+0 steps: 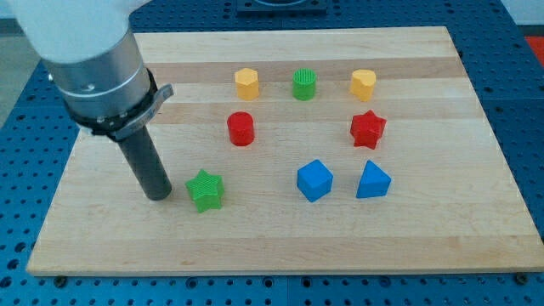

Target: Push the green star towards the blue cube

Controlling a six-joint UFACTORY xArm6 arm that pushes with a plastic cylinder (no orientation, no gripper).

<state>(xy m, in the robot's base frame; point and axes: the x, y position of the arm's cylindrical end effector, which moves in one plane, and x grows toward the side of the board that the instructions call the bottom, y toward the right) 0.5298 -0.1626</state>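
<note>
Your green star (pixel 206 189) sits low on the desk (pixel 442 246), toward the view's left, with the blue cube (pixel 314 180) well apart to its right and a blue wedge-like block (pixel 373 180) just beyond that. There is no claw here to be wide or narrow: the arm ends in a rod, and my tip (pixel 159 195) rests on the wood just left of the star, near it but seemingly not touching.

Expect the star to be light, rigid and quick to slide on the smooth wood. Its points will probably make it spin if you catch one off-centre, so press on the middle of its left side and push straight right along the line to the cube.
</note>
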